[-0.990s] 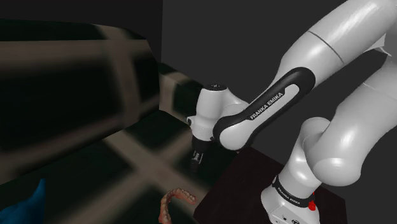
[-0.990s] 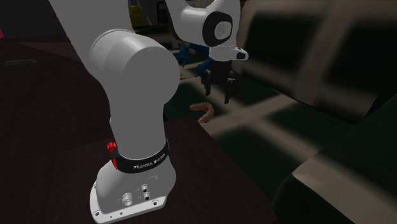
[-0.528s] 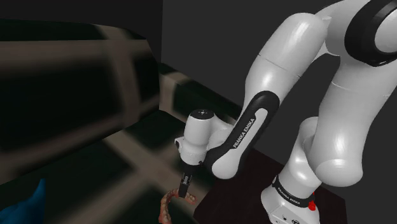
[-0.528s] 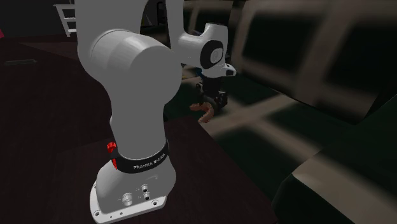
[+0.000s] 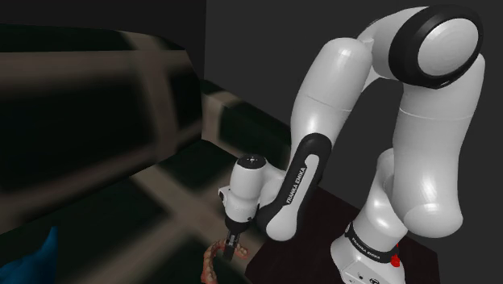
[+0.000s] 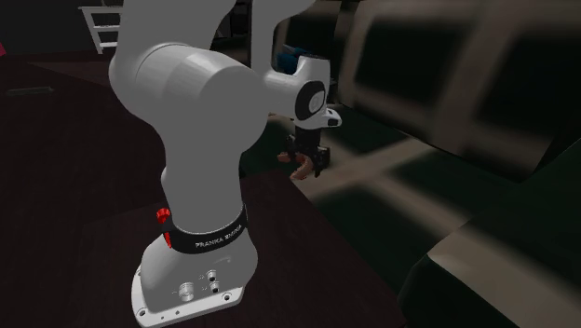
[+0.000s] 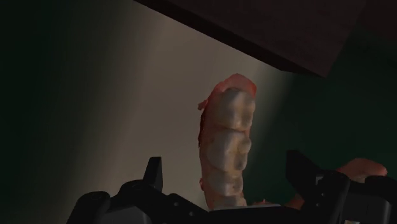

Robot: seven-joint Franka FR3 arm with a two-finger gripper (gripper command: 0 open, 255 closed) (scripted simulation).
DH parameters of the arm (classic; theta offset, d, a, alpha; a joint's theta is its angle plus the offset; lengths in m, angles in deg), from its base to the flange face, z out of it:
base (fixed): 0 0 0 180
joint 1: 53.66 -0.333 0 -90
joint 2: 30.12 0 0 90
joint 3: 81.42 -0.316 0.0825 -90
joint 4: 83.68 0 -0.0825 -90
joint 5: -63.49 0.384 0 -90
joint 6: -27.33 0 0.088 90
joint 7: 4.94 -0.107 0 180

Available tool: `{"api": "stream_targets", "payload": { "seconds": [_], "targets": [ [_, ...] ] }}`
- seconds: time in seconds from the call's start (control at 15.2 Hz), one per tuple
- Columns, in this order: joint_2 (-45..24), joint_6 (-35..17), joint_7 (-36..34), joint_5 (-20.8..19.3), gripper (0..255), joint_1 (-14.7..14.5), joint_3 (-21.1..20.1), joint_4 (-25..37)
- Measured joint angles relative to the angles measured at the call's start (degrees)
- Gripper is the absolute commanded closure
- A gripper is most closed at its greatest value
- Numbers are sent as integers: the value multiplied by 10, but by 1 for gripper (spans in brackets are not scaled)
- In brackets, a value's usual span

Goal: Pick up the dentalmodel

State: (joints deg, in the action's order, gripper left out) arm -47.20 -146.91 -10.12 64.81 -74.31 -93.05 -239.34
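Jaws: mine stand apart, with a gap on either side of what lies between them; they grip nothing.
Gripper: my black gripper (image 5: 232,248) (image 6: 313,160) (image 7: 228,170) points down, low over the seat-like surface, just off the edge of my stand.
Fingers: my two fingers (image 7: 153,173) straddle one limb of the arch; in the wrist view neither one touches it.
Dentalmodel: the dentalmodel (image 7: 226,143) (image 5: 212,262) (image 6: 299,169) is a horseshoe of pink gum with pale teeth, lying flat on a light band of the surface. One limb runs between my fingers; the tip of the other limb shows just outside one finger.
Surface: the checked surface (image 5: 161,202) is dark green crossed by beige bands; it rises into a padded back at the shoulder view's left.
Stand: my stand (image 5: 322,218) (image 6: 93,196) has a dark reddish-brown top, and the model lies just beside its edge.
Arm: my white arm (image 5: 347,89) arches high and folds back down, so that the wrist sits low over the model.
Blue thing: a blue thing (image 5: 36,258) lies at the shoulder view's lower left, well apart from the model; I cannot tell what it is.
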Motion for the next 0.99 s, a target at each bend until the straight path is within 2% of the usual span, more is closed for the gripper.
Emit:
{"api": "stream_targets", "payload": {
  "seconds": [0.07,0.13,0.79,0.99],
  "targets": [
    [-8,-6,-1,-2,0,-3,4,2],
    [-12,-10,-2,-3,255,-5,6,3],
    [-12,-11,-3,-3,255,-6,11,3],
    [7,4,1,2,255,3,-2,-2]
  ]
}}
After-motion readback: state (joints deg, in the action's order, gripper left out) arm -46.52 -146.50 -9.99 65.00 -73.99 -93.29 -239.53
